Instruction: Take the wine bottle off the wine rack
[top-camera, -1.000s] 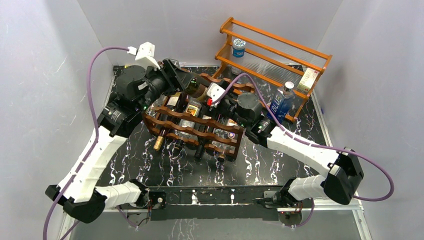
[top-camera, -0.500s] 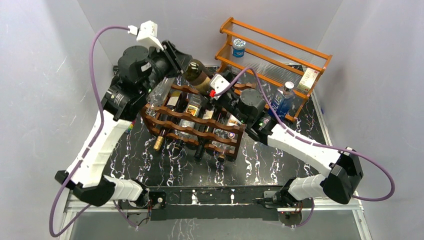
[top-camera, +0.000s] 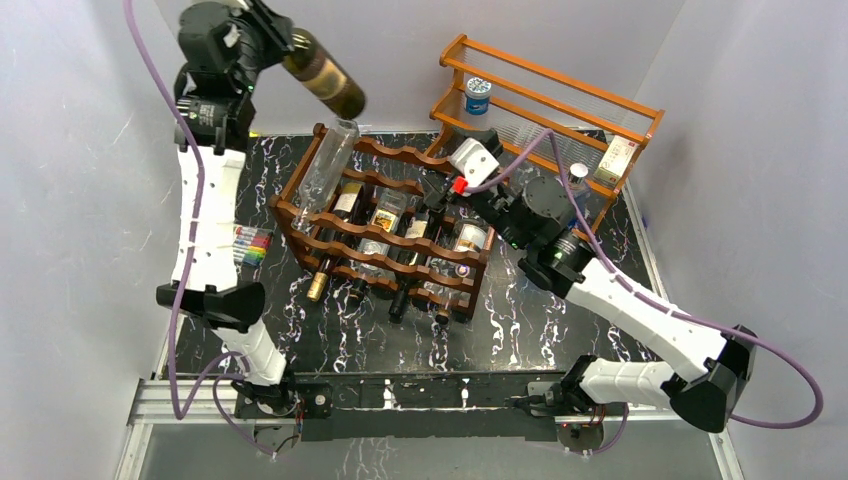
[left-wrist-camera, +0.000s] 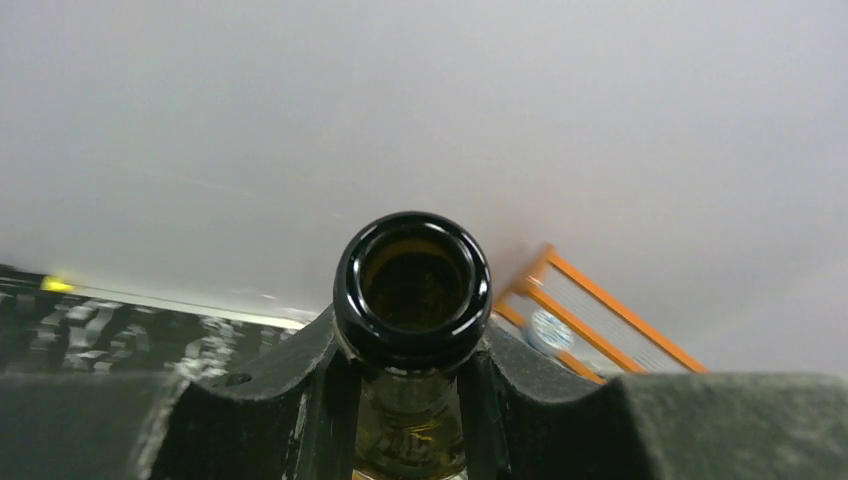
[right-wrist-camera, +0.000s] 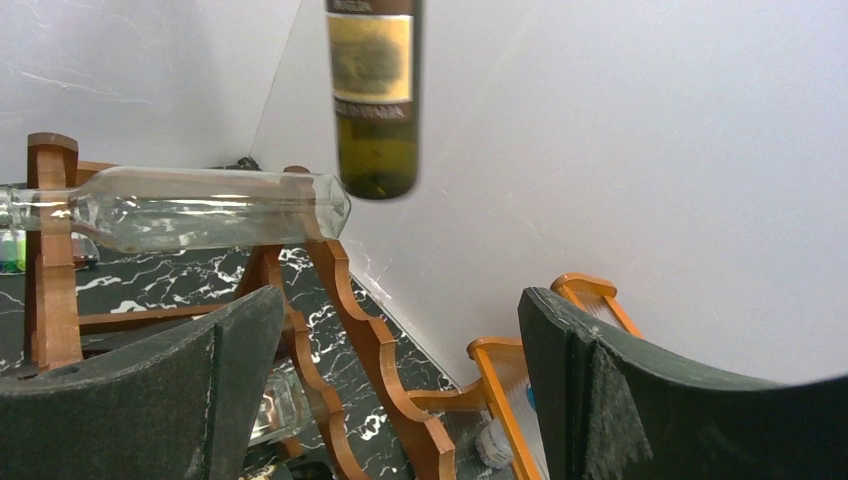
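The left pincer (left-wrist-camera: 415, 400) is clamped narrow on the neck of a dark olive-green glass wine bottle (top-camera: 325, 72) with a tan label. The open mouth sits just above its fingers (left-wrist-camera: 320, 400), and the body slants away beyond them. Gripping at the neck is probably deliberate: it is the slimmest part, and the flared lip above the pads would stop the glass sliding through.

The bottle is in the air, touching nothing but the pincer. The dark reddish-brown wooden lattice wine rack (top-camera: 380, 240) with scalloped rails stands well below that pincer on the black marbled surface (top-camera: 300, 320). Judged from this, the removal itself is done and only a place to set the bottle down is wanting.

The right pincer (right-wrist-camera: 400, 330) stands wide and holds nothing. Just ahead of it is the rack's upper rail, where a clear glass bottle (right-wrist-camera: 200, 205) lies across the top. The green bottle's base hangs above and beyond that. It may be waiting there to steady the rack, though that is a guess. An orange wooden shelf (top-camera: 550, 110) stands beyond this pincer, apart from the rack.
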